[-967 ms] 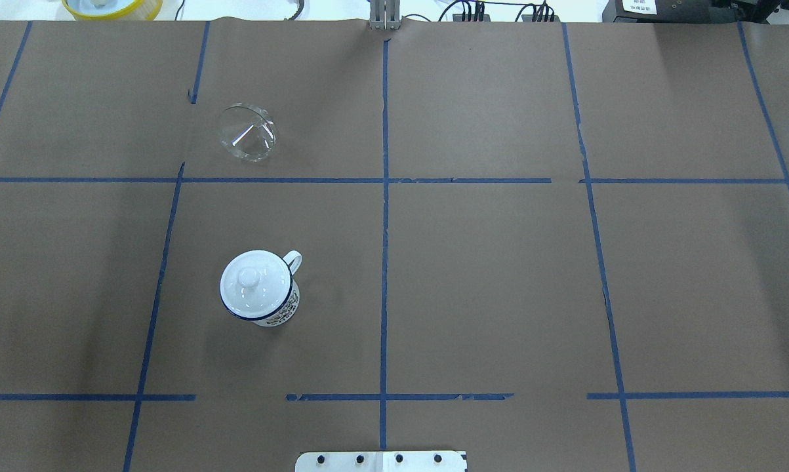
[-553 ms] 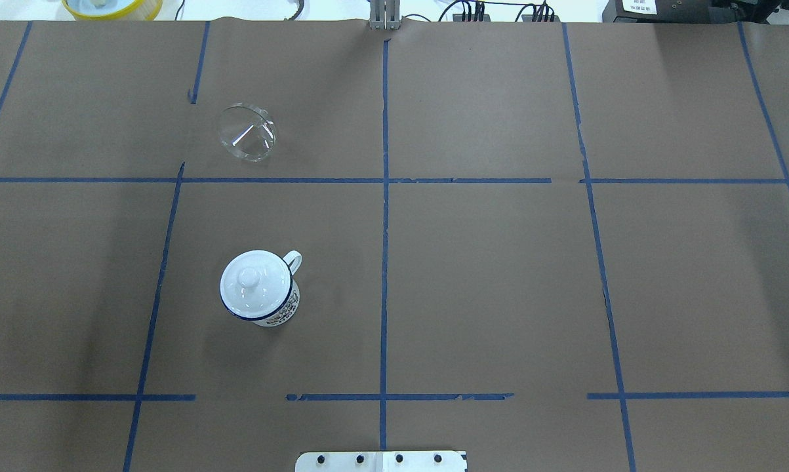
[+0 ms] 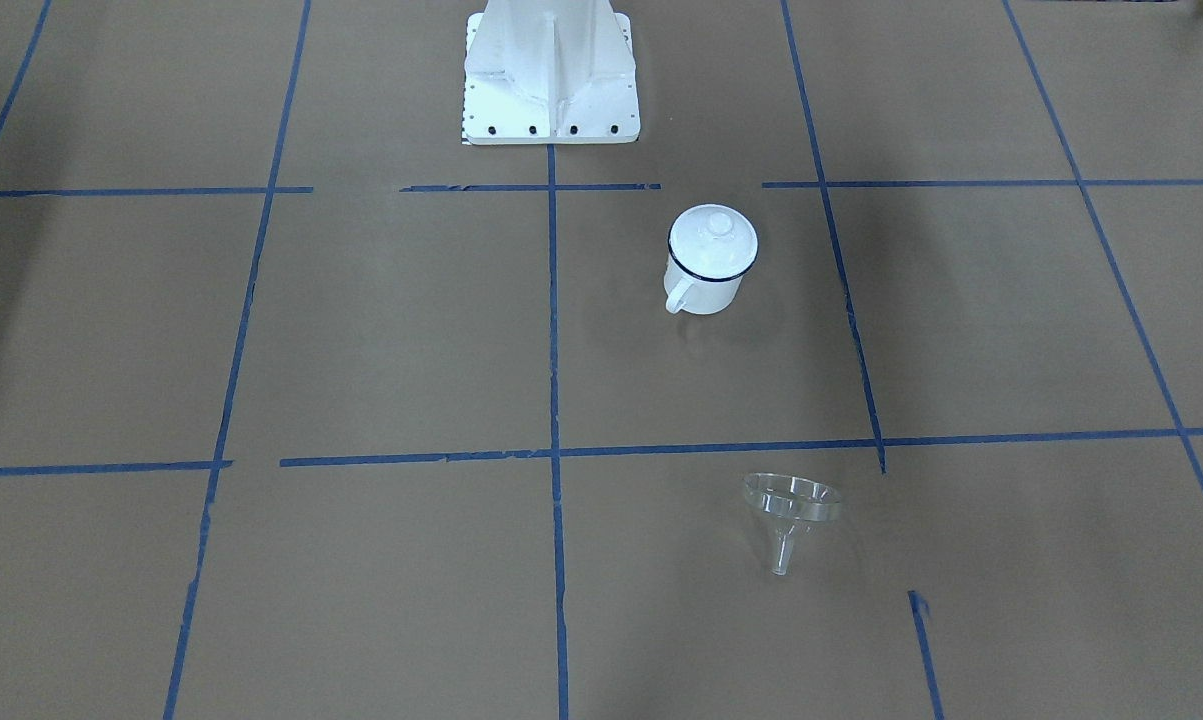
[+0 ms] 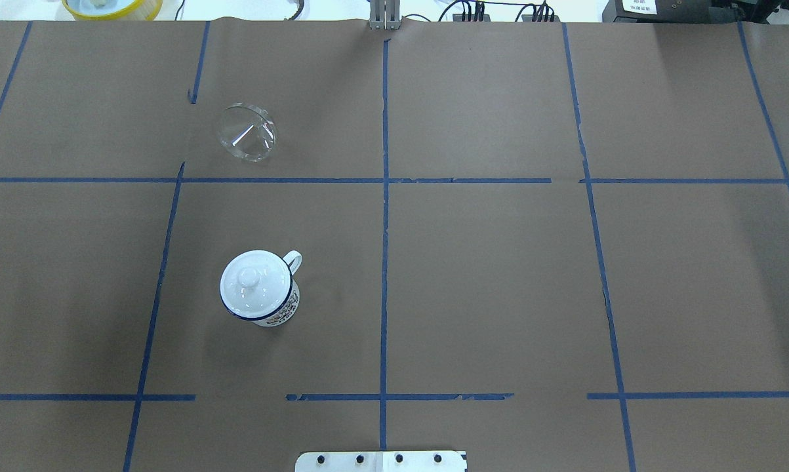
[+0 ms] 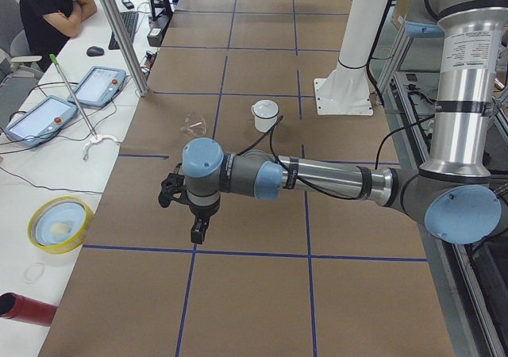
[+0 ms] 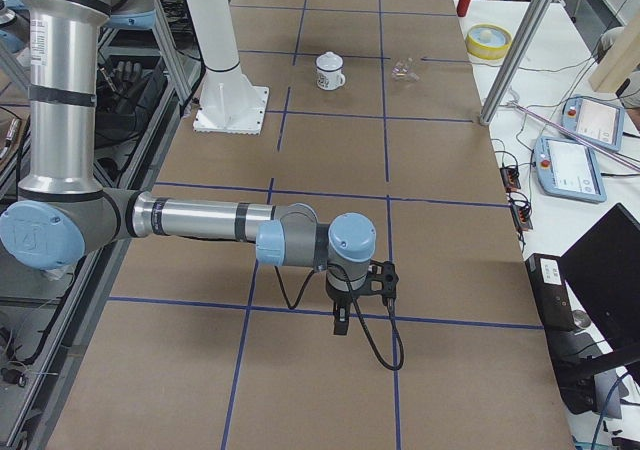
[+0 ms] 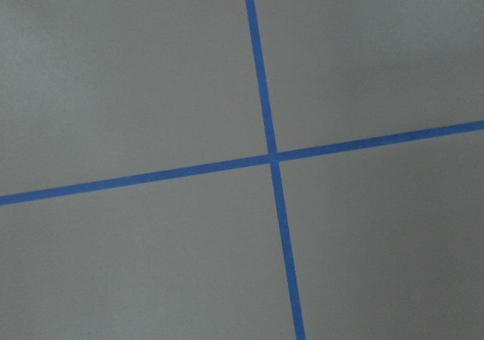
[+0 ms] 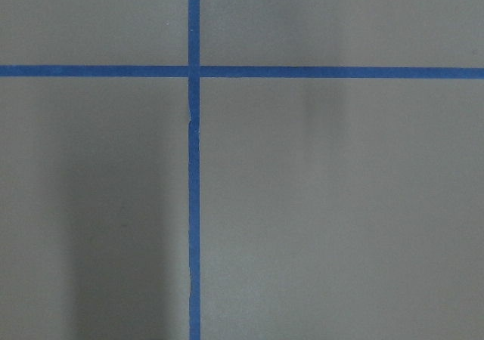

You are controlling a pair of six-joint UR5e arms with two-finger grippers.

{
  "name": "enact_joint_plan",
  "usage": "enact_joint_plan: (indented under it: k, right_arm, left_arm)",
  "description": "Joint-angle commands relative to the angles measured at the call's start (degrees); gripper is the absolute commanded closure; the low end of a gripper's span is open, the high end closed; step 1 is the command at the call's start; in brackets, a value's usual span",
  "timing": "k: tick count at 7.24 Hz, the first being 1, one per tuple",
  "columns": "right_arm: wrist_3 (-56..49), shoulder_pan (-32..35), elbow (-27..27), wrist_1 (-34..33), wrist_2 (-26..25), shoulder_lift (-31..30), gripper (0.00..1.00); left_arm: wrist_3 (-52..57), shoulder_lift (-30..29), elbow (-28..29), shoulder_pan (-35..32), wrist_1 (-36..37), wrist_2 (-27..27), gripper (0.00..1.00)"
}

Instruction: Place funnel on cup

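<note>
The clear funnel lies tilted on the brown table, far left of centre; it also shows in the front view. The white cup with a dark blue rim stands nearer the robot's base, upright, with a round white knobbed lid on it. It also shows in the front view. My left gripper hangs over the table's left end, far from both. My right gripper hangs over the right end. Both show only in side views, so I cannot tell open or shut.
The robot's white base plate sits at the near table edge. A yellow-rimmed dish and cables lie beyond the far edge. Teach pendants, a metal pole and a seated person are on the side bench.
</note>
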Motion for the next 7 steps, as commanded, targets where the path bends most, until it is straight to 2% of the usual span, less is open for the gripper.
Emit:
enact_joint_plan:
  k: [1,4,5,7]
  right_arm:
    - [0.0,0.0,0.0,0.0,0.0,0.0,0.0]
    - [0.0,0.0,0.0,0.0,0.0,0.0,0.0]
    - [0.0,0.0,0.0,0.0,0.0,0.0,0.0]
    - [0.0,0.0,0.0,0.0,0.0,0.0,0.0]
  left_arm:
    - [-8.36,-1.18,-9.18,4.06,2.22,1.25,0.0]
    - [-22.59,-1.71,-19.47,15.55,2.06,2.38,0.0]
    - [-27.41,-1.89,-22.11,20.64,1.89,7.35,0.0]
    - [-36.83,-3.55,-25.9,29.09,1.89,10.64,0.0]
